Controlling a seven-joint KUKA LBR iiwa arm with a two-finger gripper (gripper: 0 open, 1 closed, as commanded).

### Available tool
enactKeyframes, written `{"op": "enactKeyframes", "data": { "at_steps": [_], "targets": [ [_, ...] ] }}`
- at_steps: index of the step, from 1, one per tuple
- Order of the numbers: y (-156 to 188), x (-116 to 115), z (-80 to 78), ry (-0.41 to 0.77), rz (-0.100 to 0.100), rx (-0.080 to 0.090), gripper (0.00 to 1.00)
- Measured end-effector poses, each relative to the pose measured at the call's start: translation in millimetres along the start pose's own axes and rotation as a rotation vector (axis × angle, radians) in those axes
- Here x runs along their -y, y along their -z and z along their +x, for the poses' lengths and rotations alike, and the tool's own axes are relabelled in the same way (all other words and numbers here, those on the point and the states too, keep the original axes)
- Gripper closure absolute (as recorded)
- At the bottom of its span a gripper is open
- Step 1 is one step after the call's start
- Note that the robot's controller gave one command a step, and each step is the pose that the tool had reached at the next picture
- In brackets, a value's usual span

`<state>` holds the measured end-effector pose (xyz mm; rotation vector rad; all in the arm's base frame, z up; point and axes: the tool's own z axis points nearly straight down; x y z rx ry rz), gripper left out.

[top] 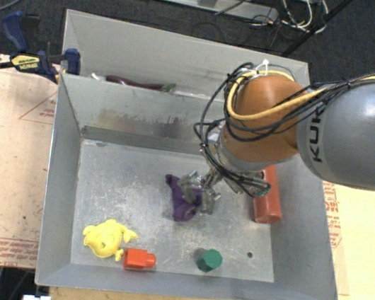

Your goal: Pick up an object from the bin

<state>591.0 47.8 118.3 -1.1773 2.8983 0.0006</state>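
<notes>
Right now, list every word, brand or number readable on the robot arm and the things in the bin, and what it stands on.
"KU": black letters on the grey arm link; rest of the word hidden.
No text on the purple toy, yellow toy, green knob, small orange-red block or long orange-red block.

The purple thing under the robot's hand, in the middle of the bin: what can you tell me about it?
The purple thing is a small, dark violet lump of uneven shape that looks soft or rubbery. A thin strip points up and left, and a thicker rounded lobe lies toward the front. It rests on the bin's grey floor near the middle, apart from the other objects. The gripper is at its upper right edge; whether it grips the lump cannot be told.
</notes>
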Motion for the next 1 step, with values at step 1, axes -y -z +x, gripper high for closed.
{"op": "enactKeyframes", "data": {
  "at_steps": [1],
  "targets": [
    [8.2,-0.8,0.6,-0.001,-0.003,-0.003,1.0]
  ]
}}
